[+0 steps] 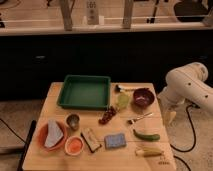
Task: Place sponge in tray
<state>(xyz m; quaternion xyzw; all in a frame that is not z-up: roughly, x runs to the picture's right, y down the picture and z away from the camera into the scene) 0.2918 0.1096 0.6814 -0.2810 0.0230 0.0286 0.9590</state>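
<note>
A blue sponge (pixel 115 140) lies flat near the front of the wooden table (pixel 45 106). The green tray (pixel 85 92) sits at the back left of the table with nothing in it. My white arm is at the right, beside the table's right edge. The gripper (pixel 170 117) hangs off the arm, pointing down beyond that edge, well to the right of the sponge and apart from it.
Around the sponge lie a snack bar (pixel 91 139), an orange cup (pixel 74 145), an orange bowl with a cloth (pixel 51 135), a metal cup (pixel 73 121), grapes (pixel 107 116), a dark red bowl (pixel 142 97), a green cucumber (pixel 146 135), a banana (pixel 148 151) and brushes.
</note>
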